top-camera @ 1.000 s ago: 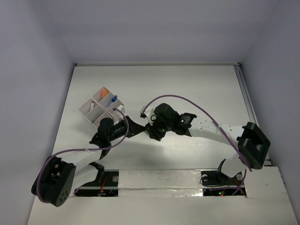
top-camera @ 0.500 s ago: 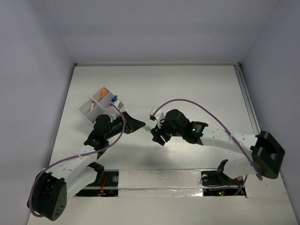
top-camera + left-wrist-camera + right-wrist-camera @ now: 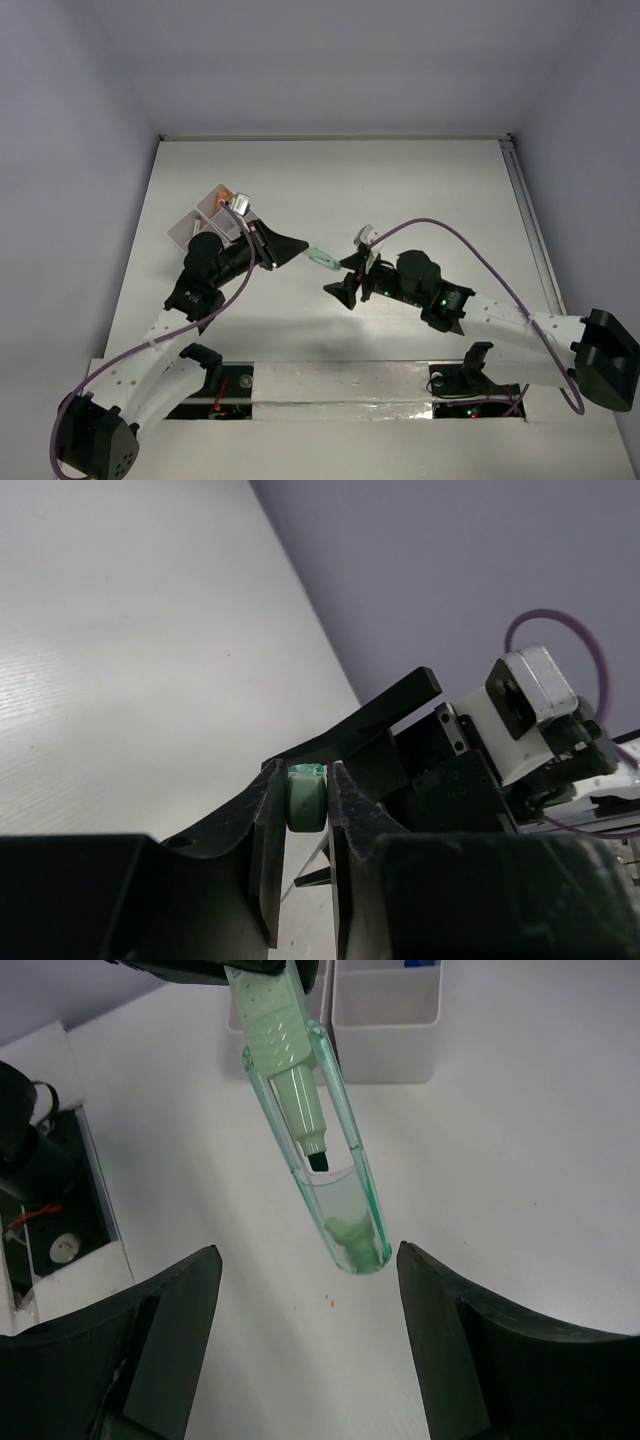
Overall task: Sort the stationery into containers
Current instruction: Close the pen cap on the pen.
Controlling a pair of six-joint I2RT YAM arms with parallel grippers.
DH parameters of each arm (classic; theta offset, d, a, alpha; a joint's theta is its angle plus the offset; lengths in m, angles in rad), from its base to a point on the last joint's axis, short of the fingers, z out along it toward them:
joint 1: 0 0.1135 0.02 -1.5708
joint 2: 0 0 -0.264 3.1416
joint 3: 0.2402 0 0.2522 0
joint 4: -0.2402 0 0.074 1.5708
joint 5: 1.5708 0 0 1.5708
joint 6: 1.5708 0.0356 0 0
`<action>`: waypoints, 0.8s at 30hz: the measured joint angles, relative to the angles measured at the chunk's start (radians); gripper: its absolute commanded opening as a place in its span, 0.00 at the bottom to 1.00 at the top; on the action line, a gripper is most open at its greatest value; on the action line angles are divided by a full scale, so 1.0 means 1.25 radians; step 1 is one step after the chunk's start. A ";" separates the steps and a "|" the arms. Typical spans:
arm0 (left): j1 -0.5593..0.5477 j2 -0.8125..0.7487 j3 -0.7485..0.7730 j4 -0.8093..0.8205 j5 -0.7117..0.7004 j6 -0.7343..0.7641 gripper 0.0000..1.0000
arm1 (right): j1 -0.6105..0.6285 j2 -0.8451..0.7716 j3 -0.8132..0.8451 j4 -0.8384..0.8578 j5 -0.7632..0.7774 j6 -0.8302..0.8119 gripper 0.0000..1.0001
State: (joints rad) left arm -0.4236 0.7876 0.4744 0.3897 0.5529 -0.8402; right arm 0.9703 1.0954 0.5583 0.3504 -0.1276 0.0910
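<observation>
My left gripper [image 3: 296,247] is shut on the back end of a green highlighter [image 3: 322,259] with a clear cap and holds it above the table. In the left wrist view the green end [image 3: 306,798] sits clamped between the jaws. My right gripper [image 3: 345,277] is open and empty, just right of the highlighter's capped tip. In the right wrist view the highlighter [image 3: 305,1130] hangs between and ahead of the spread fingers [image 3: 170,1340], apart from them. The white compartment tray [image 3: 200,215] lies behind the left wrist, partly hidden, with an orange piece [image 3: 225,195] in it.
Two white tray compartments [image 3: 385,1020] show at the top of the right wrist view, one with something blue inside. The right arm and its purple cable [image 3: 470,250] lie across the near right. The left arm base opening [image 3: 50,1240] is at the left.
The right gripper has let go of the highlighter, opened and moved up. The left gripper has kept hold of it, and the left arm has stretched farther over the tray.
</observation>
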 measured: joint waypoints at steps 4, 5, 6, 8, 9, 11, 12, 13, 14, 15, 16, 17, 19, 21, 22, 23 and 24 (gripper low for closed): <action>0.000 -0.015 0.037 -0.014 0.007 -0.010 0.00 | 0.000 -0.041 -0.041 0.071 0.012 0.012 0.79; 0.000 -0.018 0.046 -0.017 0.009 -0.011 0.00 | 0.000 -0.048 -0.042 0.079 0.013 0.013 0.79; 0.000 -0.021 0.055 -0.026 0.009 -0.013 0.00 | 0.000 -0.050 -0.042 0.092 0.013 0.015 0.80; 0.000 -0.027 0.071 -0.041 0.009 -0.015 0.00 | 0.000 -0.050 -0.043 0.128 0.013 0.016 0.80; 0.000 -0.032 0.078 -0.048 0.009 -0.016 0.00 | 0.000 -0.050 -0.045 0.142 0.013 0.017 0.81; 0.000 -0.042 0.085 -0.058 0.008 -0.018 0.00 | 0.000 -0.049 -0.045 0.167 0.012 0.018 0.81; 0.000 -0.047 0.087 -0.063 0.008 -0.019 0.00 | 0.000 -0.047 -0.045 0.178 0.011 0.018 0.82; 0.000 -0.051 0.089 -0.067 0.008 -0.020 0.00 | 0.000 -0.045 -0.045 0.187 0.011 0.018 0.82; 0.000 -0.052 0.090 -0.070 0.008 -0.022 0.00 | 0.000 -0.042 -0.045 0.200 0.012 0.018 0.82; 0.000 -0.054 0.090 -0.072 0.008 -0.025 0.00 | 0.000 -0.039 -0.045 0.209 0.013 0.018 0.83; 0.000 -0.054 0.090 -0.076 0.008 -0.028 0.00 | 0.000 -0.037 -0.045 0.217 0.013 0.018 0.83; 0.000 -0.055 0.090 -0.078 0.008 -0.031 0.00 | 0.000 -0.034 -0.046 0.230 0.015 0.018 0.83; 0.000 -0.057 0.090 -0.079 0.006 -0.039 0.00 | 0.000 -0.030 -0.047 0.251 0.019 0.016 0.84; 0.000 -0.059 0.090 -0.079 0.006 -0.046 0.00 | 0.000 -0.023 -0.047 0.268 0.019 0.013 0.84; 0.000 -0.060 0.090 -0.078 0.006 -0.049 0.00 | 0.000 -0.016 -0.046 0.276 0.017 0.010 0.83; 0.000 -0.060 0.090 -0.078 0.006 -0.052 0.00 | 0.000 -0.008 -0.045 0.278 0.013 0.008 0.83; 0.000 -0.060 0.090 -0.078 0.006 -0.055 0.00 | 0.000 0.003 -0.042 0.278 0.007 0.005 0.83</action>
State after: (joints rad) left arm -0.4236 0.7132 0.5869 0.2920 0.5606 -0.9089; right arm 0.9703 1.0996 0.5056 0.6983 -0.1192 0.0975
